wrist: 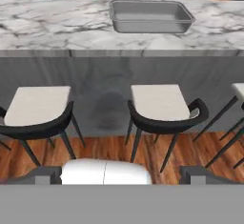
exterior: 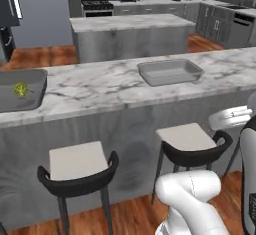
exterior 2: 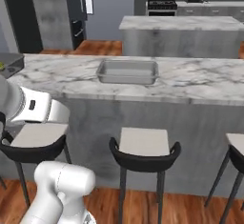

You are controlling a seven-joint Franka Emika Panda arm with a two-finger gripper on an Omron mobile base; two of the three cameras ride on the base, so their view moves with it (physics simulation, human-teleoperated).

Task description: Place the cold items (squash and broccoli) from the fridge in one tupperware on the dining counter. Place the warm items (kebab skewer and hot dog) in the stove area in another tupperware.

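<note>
Facing the marble dining counter [exterior: 100,86] from behind two bar stools [wrist: 162,105], the robot holds its gripper [wrist: 122,174] low and back from the counter edge, with the jaws spread wide and nothing between them. An empty grey tupperware [exterior: 170,72] sits on the counter top, its long axis running along the counter's length. A second tupperware [exterior: 20,90] lies well apart from it at the left end, partly cut off by the edge of the left base view, and it holds a small green piece of broccoli [exterior: 20,89] resting on its floor. The broccoli is too small to tell which way it points. Beyond the counter stands a kitchen island [exterior: 131,36].
</note>
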